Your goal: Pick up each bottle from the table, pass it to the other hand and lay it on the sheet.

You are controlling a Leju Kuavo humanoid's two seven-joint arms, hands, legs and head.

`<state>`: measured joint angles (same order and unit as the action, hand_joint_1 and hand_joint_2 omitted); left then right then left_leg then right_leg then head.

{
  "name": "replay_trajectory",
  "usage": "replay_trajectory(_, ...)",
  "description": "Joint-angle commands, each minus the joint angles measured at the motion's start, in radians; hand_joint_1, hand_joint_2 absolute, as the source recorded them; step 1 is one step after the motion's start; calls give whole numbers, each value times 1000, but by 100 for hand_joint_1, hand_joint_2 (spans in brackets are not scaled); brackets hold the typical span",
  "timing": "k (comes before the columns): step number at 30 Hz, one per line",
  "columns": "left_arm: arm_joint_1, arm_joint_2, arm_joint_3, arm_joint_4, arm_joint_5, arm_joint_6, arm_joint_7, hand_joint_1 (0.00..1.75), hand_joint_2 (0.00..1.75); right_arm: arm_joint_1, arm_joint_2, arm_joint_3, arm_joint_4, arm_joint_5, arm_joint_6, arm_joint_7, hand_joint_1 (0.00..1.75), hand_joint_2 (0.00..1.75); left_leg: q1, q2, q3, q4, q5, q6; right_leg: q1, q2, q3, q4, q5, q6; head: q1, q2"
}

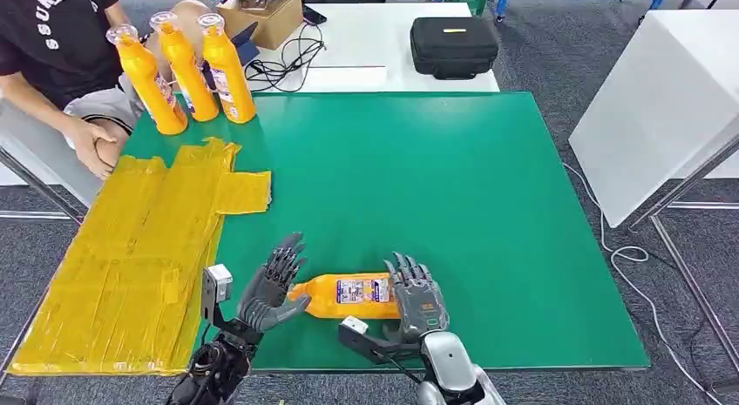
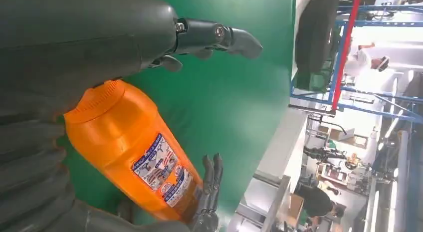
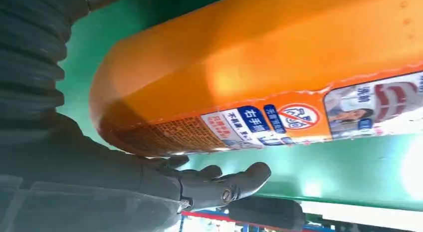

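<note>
Bottle (image 1: 349, 295) lying on green table (image 1: 488, 213), open right hand at base; left hand (image 1: 272, 292) at cap, apparently not yet closed. Risk: dropping if released early.

- A robotics lab or workshop: a green table (image 1: 488, 205) on grey carpet (image 1: 540, 65), with white tables (image 1: 349, 39) set around it.
- Loose cables (image 1: 283, 65), a black case (image 1: 453, 43) and a cardboard box (image 1: 266, 17) lie on a white table.
- Blue metal racks (image 2: 349, 100) and cluttered benches stand in the background of the left wrist view.
- A seated person (image 1: 52, 57) waits at the table's corner.
</note>
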<state>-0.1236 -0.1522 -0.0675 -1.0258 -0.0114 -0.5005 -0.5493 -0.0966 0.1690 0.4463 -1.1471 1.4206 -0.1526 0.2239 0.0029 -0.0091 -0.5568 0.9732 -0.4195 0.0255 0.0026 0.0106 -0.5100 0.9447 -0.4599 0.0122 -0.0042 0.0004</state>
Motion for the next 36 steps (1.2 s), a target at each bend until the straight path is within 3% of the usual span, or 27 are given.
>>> replay_trajectory(1,-14,6,16,59,-8,3,8,0,175,11,-46,-52,14,9,13,9,0,175,1,-1,1,-1,0,-1,1,-2,2,-2,0,1,0,0)
replay_trajectory(8,-13,10,-8,48,-55,66,27,0,175,6,-35,-61,54,2,22,-12,0,175,0,-1,1,-1,0,-1,0,-2,2,-2,0,1,0,0)
replay_trajectory(9,-3,9,-20,19,-73,80,29,0,175,2,-34,-62,65,4,25,-13,10,175,1,-1,1,-1,0,-1,1,-2,2,-2,0,1,0,0)
replay_trajectory(10,17,8,-28,-29,-88,94,35,0,175,-2,-31,-61,77,6,29,-14,61,175,0,-1,1,-1,0,0,0,-1,2,-2,0,1,0,0)
replay_trajectory(11,23,8,-30,-43,-90,95,37,0,175,-3,-31,-60,80,7,30,-15,147,175,1,0,1,-1,0,-1,1,-2,2,-2,0,1,0,0)
replay_trajectory(12,42,7,-32,-77,-89,94,43,0,175,-8,-32,-53,93,11,36,-17,175,175,1,0,1,-1,0,-1,1,-1,2,-2,0,1,0,0)
replay_trajectory(18,107,2,-51,-216,-38,65,62,0,175,4,-41,-50,113,11,47,-26,169,175,1,1,2,-1,-1,-1,1,-1,3,-3,0,1,0,0)
replay_trajectory(26,151,5,-84,-325,-36,65,58,0,175,28,-59,-69,91,9,61,-24,175,175,1,-1,2,-1,-1,-1,1,-3,-3,-2,-1,1,0,0)
replay_trajectory(33,170,22,-98,-282,-46,94,9,0,175,52,-25,-163,49,-79,-113,-111,175,175,1,-2,3,-2,-1,-1,1,-4,-1,-3,-1,1,0,0)
replay_trajectory(36,168,20,-99,-283,-46,94,9,0,175,47,-27,-165,47,-79,-112,-110,175,175,1,-1,0,-1,-1,-1,1,-2,-1,-2,-1,1,0,0)
